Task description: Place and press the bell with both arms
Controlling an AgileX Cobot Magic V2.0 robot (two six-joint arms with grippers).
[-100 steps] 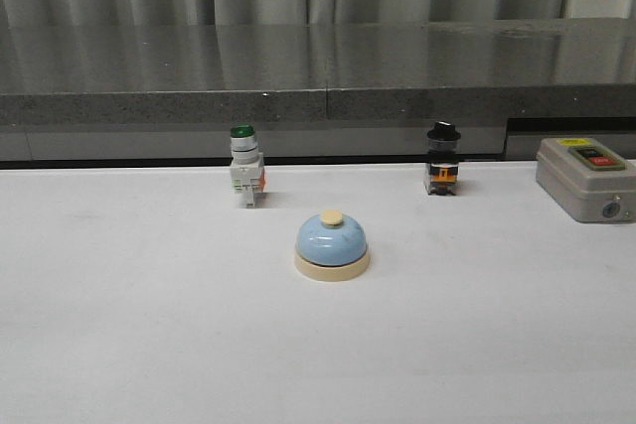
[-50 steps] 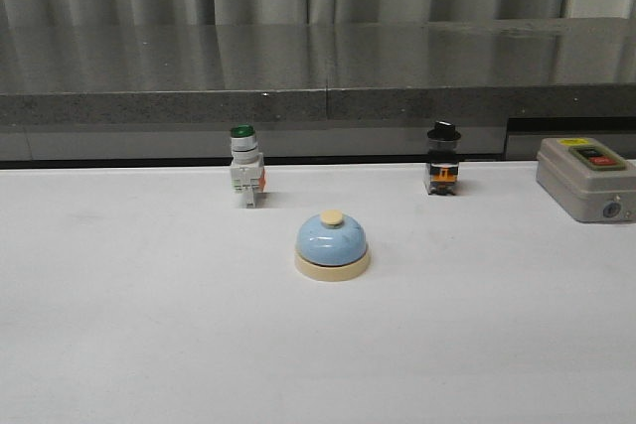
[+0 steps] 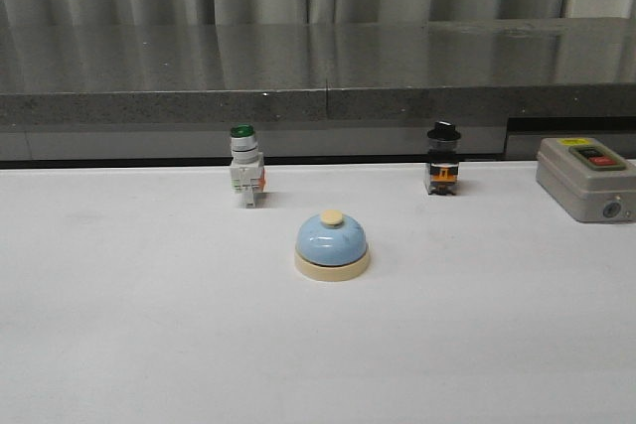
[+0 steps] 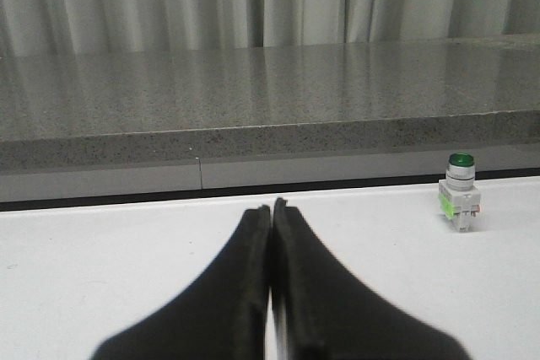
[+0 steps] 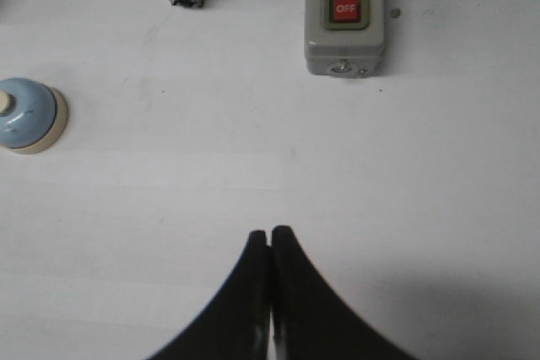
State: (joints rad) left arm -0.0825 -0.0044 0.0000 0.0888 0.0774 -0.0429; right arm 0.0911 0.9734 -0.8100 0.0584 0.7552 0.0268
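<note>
Where matte table (image 3: 119, 345) spreads, glossy domed bell (image 3: 332, 245) sits

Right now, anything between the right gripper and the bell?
Nothing. In the right wrist view only bare white table separates the shut right gripper from the bell.

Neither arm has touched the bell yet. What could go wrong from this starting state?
Both the left gripper and right gripper are shut, so a grasp needs the jaws opened first. The bell has a glossy dome and may slip. The green-capped switch and black-capped switch stand close behind it and could be knocked.
</note>
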